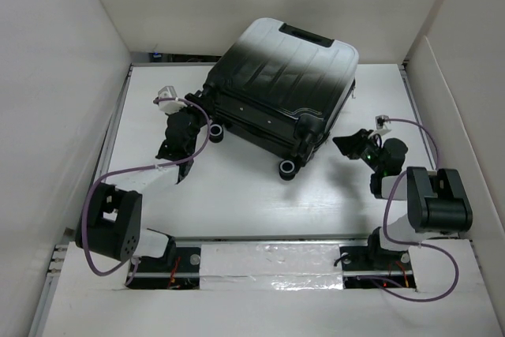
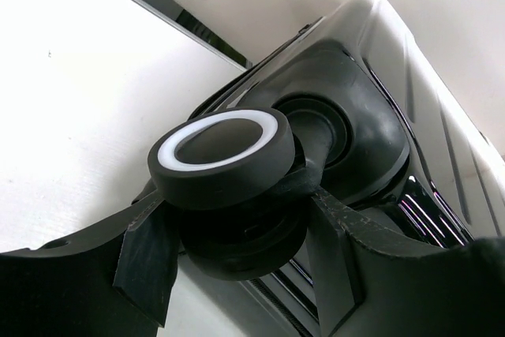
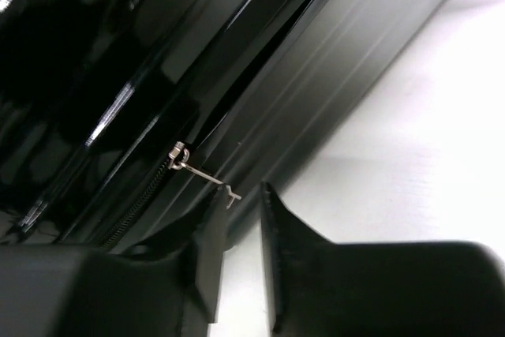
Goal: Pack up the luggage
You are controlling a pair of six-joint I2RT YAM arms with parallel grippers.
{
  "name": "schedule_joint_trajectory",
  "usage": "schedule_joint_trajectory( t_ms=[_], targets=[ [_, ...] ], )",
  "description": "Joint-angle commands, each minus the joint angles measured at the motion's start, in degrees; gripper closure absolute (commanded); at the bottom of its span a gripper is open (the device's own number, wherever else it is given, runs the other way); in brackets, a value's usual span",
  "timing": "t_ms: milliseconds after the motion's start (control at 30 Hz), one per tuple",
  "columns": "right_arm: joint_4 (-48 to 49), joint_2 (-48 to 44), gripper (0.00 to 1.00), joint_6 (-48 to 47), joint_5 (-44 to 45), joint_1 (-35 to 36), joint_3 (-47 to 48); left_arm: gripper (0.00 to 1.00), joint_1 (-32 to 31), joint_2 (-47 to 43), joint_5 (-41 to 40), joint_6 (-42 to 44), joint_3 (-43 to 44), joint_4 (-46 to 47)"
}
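Nearest the arm bases, the bare white table (image 1: pixel 237 203) is all that's seen in front of the suitcase (image 1: pixel 284 69). The case is lying flat towards the far side of it, lid down, wheels pointed at the arms.

At the suitcase's near-left corner, a caster wheel (image 2: pixel 223 151) is clamped by the left gripper (image 2: pixel 237 222). The fingers (image 2: pixel 146 254) are spread fairly wide and pressed against both sides of the caster, so it's being held, not just flanked. The second wheel (image 1: pixel 288 169) at the near-right corner is left alone.

Round the suitcase's right side, the right gripper (image 3: pixel 241 195) is parked right up against the seam. Its jaws are narrow, with a slim gap showing between them. The thin metal zipper pull (image 3: pixel 201 173) sticks out from the zip track (image 3: pixel 142 203), and its tip sits right at the mouth of that gap. It doesn't look pinched yet, though that can't be called for sure from this angle.

Farthest off, the top handle (image 1: pixel 306 35) is seen on the suitcase's pale end.

So the step in hand is probably zipping up: case braced by the wheel, pull about to be taken. What's needed next is a small nudge forward so the pull is fully between the pads. Then a firm close, and a drag along the track once the left gripper has opened and let go of the wheel.
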Motion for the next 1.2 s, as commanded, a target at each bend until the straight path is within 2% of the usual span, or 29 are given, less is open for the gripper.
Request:
schedule_joint_trajectory(
  t_ms=[0, 133, 333, 433, 567, 800, 900, 933, 1033, 1100, 1167],
  targets=[
    [12.2, 4.3, 0.64, -2.2, -4.8, 0.4, 1.9, 0.65, -0.3, -2.1, 1.3, -0.9, 2.2, 9.4],
    [17.2, 7.2, 0.62, -2.2, -6.7, 0.4, 2.6, 0.43, -0.3, -2.4, 0.9, -0.7, 0.9, 8.9],
    [15.0, 7.0, 0.62, -5.6, -7.0, 1.0, 4.2, 0.16, -0.3, -5.5, -2.6, -0.5, 1.1, 4.0],
    [14.2, 7.9, 0.61, -6.4, -8.5, 1.0, 6.3, 0.07, -0.3, -8.2, -5.8, -0.8, 1.6, 0.0],
    [14.7, 9.0, 0.6, -6.7, -10.5, 1.0, 6.5, 0.07, -0.3, -12.3, -6.7, -1.2, -0.2, -2.0],
    [22.3, 13.6, 0.6, -1.4, -14.1, 1.0, 6.1, 0.19, -0.3, -17.4, -3.1, -2.7, -3.0, -2.1],
    [28.6, 14.9, 0.61, 2.0, -13.9, 1.0, 3.7, 0.38, -0.3, -18.8, -1.3, -3.0, -4.1, -1.8],
    [32.0, 16.1, 0.62, 2.7, -13.5, 1.0, 3.0, 0.51, -1.0, -19.1, -1.0, -3.0, -4.3, -1.7],
    [40.7, 19.9, 0.65, 5.8, -12.5, 1.0, 0.4, 0.74, -4.3, -21.3, 1.6, -0.4, -5.3, -0.4],
    [44.6, 22.0, 0.7, 8.4, -12.6, 1.0, 0.1, 0.81, -6.8, -22.9, 2.8, 0.6, -6.2, 1.0],
    [44.5, 22.9, 0.74, 8.5, -12.0, 1.0, 0.4, 0.85, -8.5, -23.6, 2.3, 1.5, -5.6, 0.8]
  ],
)
